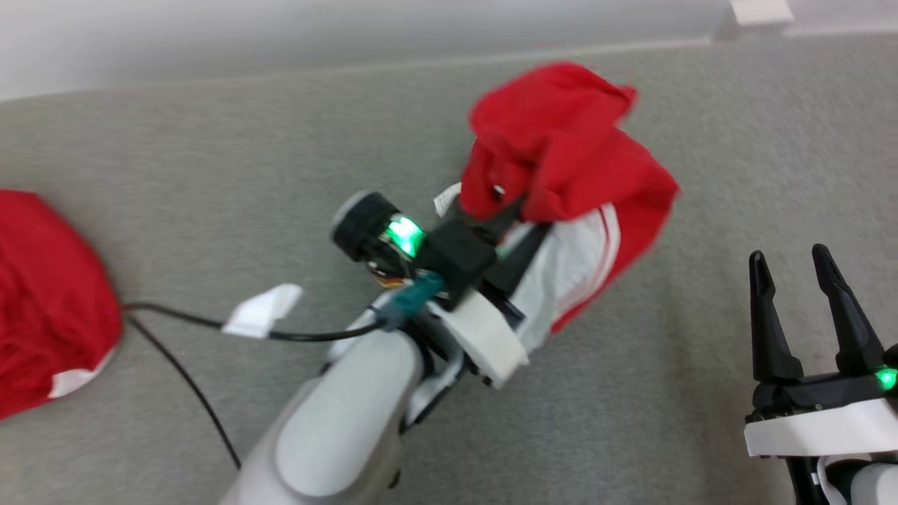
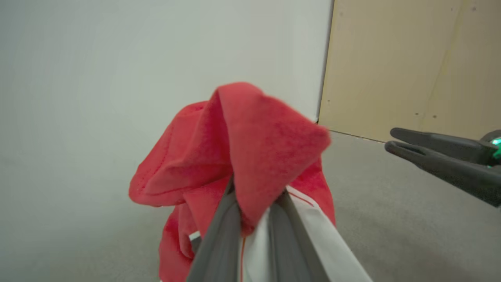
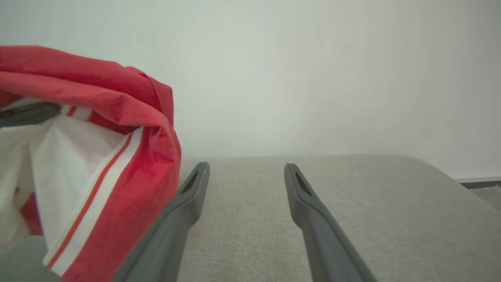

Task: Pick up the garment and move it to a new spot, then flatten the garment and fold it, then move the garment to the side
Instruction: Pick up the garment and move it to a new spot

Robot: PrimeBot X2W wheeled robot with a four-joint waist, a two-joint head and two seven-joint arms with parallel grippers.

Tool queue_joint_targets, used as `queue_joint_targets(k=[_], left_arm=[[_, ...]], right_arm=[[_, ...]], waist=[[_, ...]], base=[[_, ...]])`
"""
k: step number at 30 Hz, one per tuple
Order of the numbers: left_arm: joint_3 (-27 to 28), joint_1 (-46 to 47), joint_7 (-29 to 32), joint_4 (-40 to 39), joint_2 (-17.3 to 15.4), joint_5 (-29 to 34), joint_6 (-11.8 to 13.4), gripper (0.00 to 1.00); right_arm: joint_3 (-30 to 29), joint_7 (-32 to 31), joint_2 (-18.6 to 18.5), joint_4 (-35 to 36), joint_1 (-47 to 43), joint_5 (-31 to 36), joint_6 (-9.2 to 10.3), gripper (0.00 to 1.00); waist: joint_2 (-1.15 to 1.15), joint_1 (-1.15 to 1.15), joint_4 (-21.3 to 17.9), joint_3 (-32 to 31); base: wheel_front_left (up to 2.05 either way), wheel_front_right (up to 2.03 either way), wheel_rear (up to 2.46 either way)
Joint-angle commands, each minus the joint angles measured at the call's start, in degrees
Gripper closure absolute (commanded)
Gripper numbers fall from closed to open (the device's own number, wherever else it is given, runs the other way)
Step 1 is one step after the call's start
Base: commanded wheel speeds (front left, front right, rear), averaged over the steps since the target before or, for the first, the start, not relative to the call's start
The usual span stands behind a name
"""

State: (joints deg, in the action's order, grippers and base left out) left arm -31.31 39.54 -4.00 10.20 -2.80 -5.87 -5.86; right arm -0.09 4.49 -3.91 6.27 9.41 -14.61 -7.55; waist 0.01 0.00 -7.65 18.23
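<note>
Presently the left gripper (image 1: 499, 210) is clamped on a crumpled red garment with a white, red-striped panel (image 1: 561, 140). Its two dark fingers are pinched into a fold near the middle of the bundle, and the left wrist view shows red cloth draped over the closed fingertips. The garment hangs bunched from that pinch over the far part of the grey woven surface (image 1: 210, 175); whether its lowest hem touches the surface cannot be told. The right gripper (image 1: 789, 259) hovers near the garment, jaws spread wide and empty, apparently not touching it. The coming move likely turns on this: the bundle lies to the left of the open right gripper, with the plain red cloth beyond the white stripe the part closest to it, so the right arm is the one free to take a second hold. The bundle's long axis seems to run roughly away from the robot, red bunch pointing far, white panel near. A second red cloth heap (image 1: 42, 294) lies at the left edge.
</note>
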Motion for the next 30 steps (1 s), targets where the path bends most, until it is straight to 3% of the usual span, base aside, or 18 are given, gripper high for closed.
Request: queue_joint_targets(k=[1, 5, 10, 11, 12, 20, 30], left_arm=[[-2.1, 0.9, 0.6, 1.8, -0.3, -1.2, 0.1, 1.0], [-7.9, 1.4, 1.8, 7.9, -0.3, -2.9, 0.5, 1.0], [-12.5, 0.3, 0.0, 13.6, -0.3, -4.4, 0.4, 1.0], [-13.1, 0.2, -0.8, 14.1, -0.3, -4.7, 0.5, 0.64], [-13.8, 0.2, -1.8, 14.4, -0.2, -4.9, 0.7, 0.0], [-13.6, -2.5, -9.3, 10.7, -0.5, -7.7, 5.2, 0.0], [1.1, -12.6, -11.2, -0.6, -8.3, -9.8, 16.5, 0.0]], right_arm=[[0.3, 0.9, 0.2, -1.0, 1.2, -1.1, 0.12, 0.0], [0.6, 3.0, 0.6, -3.5, 2.4, -2.1, 0.12, 0.0], [0.2, 4.5, 0.8, -5.4, 3.3, -2.2, 0.12, 0.0], [0.2, 4.6, 0.8, -5.5, 3.3, -2.0, 0.12, 0.0], [0.0, 4.7, 0.8, -5.5, 3.3, -1.8, 0.12, 0.0], [-0.5, 3.1, 0.3, -4.7, 2.2, 0.0, 0.12, 0.0], [-2.0, -0.6, -0.6, -1.3, -0.5, 1.3, 0.12, 0.0]], waist=[[-0.01, 0.0, -5.7, 5.4], [-0.01, 0.0, -7.7, 7.3], [-0.01, 0.0, -7.3, 7.7], [-0.01, 0.0, -6.8, 7.5], [-0.01, 0.0, -6.2, 7.3], [-0.01, 0.0, -0.4, 3.2], [-0.01, 0.0, 5.7, -1.3]], base=[[0.0, 0.0, 0.0], [0.0, 0.0, 0.0], [0.0, 0.0, 0.0], [0.0, 0.0, 0.0], [0.0, 0.0, 0.0], [0.0, 0.0, 0.0], [0.0, 0.0, 0.0]])
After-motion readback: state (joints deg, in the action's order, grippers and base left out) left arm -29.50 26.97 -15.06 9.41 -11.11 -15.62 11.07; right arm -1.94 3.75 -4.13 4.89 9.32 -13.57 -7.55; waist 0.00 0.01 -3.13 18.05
